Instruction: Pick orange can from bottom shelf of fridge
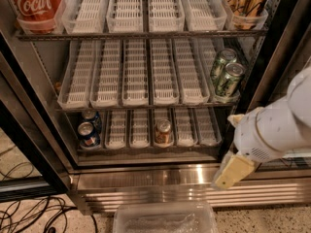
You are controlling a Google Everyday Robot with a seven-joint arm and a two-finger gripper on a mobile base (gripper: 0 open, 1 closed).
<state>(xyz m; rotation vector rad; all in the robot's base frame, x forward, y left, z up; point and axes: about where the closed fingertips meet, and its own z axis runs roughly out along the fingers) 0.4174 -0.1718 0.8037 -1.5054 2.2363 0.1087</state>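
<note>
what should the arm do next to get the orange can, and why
Probably swing the gripper left and slightly up toward the orange can. The gripper hangs low at the right, in front of the steel base, well apart from the can. The can stands alone in a middle lane at the front of the bottom shelf. The blue cans sit far left, off that path.

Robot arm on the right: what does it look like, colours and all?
The arm is a smooth, rounded white shell. Its gripper, low on the right in front of the fridge, is a pale yellowish-cream block. No cables show.
</note>
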